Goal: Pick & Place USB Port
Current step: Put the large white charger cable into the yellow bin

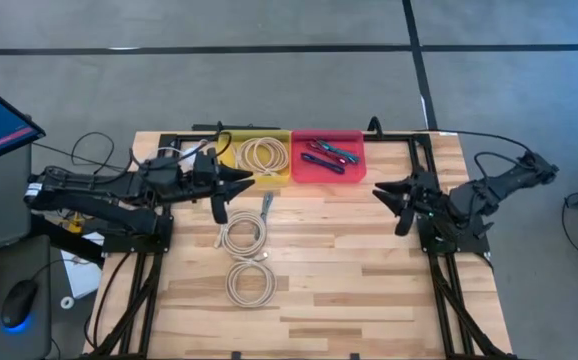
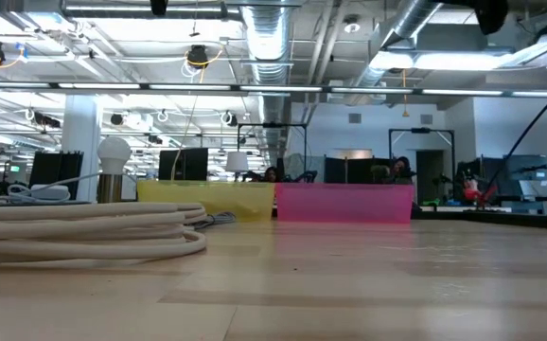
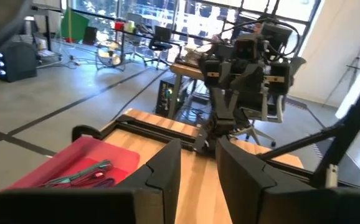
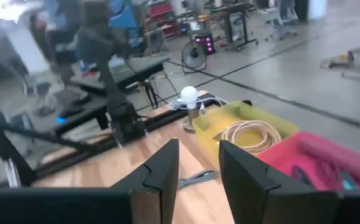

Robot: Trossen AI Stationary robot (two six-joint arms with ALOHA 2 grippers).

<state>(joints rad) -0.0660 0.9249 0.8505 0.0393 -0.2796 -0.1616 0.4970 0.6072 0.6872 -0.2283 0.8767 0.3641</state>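
Bare wooden desk spreads before the pink bin. Nearer than it lie two coiled cables; left end effector and right end effector flank it, fingers parted, empty. USB cables inside.

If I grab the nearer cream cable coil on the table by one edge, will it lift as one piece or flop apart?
The nearer cream cable coil looks like loose loops with no tie visible, so it will probably sag and partly unwind. It looks light, so a push would likely slide it on the wooden table, not tip it. Grip several strands at once.
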